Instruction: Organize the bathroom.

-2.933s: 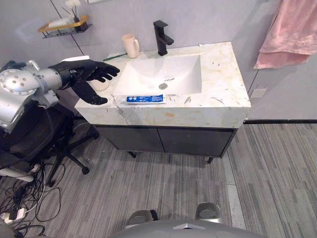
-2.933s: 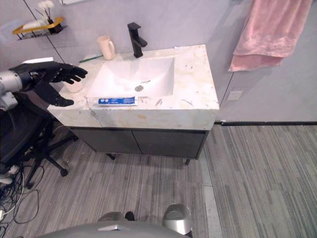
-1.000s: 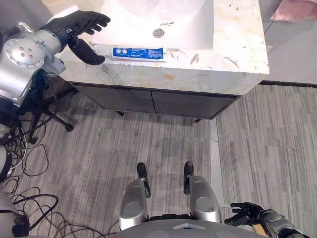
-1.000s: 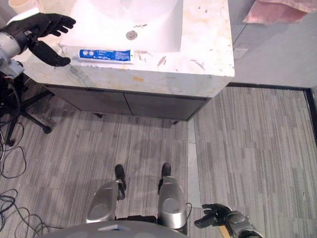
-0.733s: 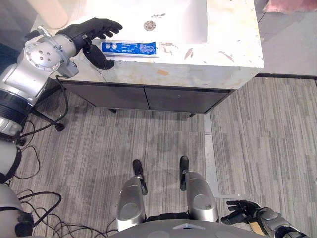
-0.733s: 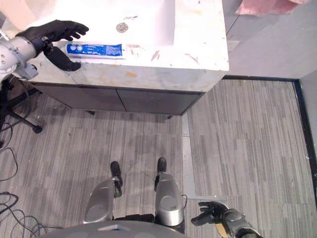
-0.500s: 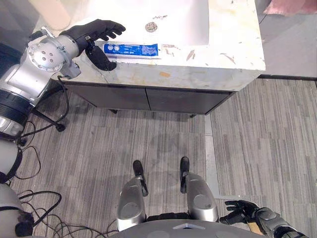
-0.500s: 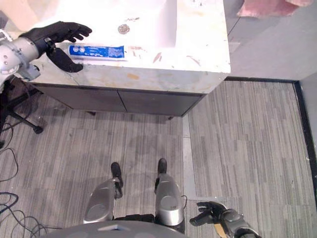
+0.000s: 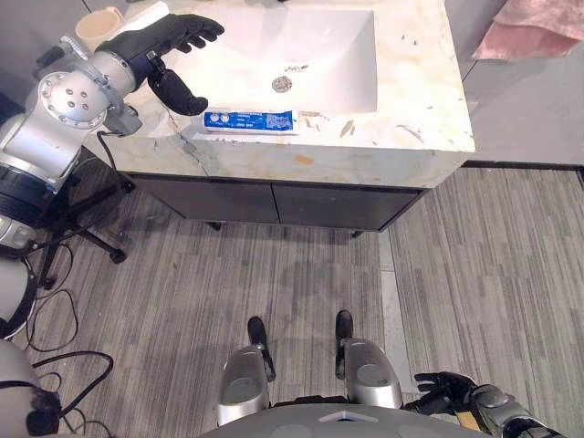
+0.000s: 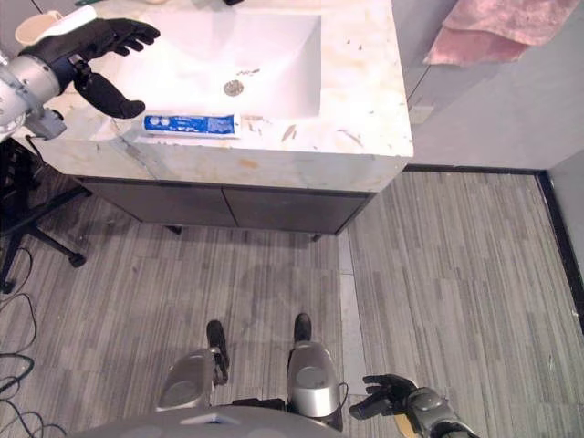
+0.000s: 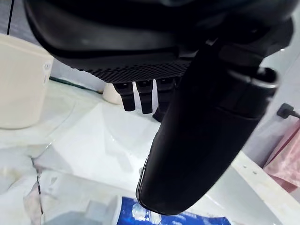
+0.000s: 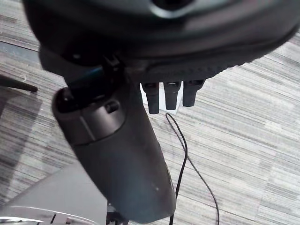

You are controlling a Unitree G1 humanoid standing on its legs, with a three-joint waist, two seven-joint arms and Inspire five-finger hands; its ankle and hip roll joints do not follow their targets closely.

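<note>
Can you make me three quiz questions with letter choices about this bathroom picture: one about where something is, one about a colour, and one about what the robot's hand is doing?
1. Where does the toothpaste tube lie?
A. inside the sink
B. on the countertop in front of the sink
C. on the floor

2. What colour is the towel on the wall?
A. pink
B. green
C. black

3. How is the left hand?
A. shut on the tube
B. shut on the cup
C. open, holding nothing

Answers: 1 B, the tube rests on the countertop between sink and front edge. 2 A, the cloth is pink. 3 C, its fingers are spread above the counter's left end.
</note>
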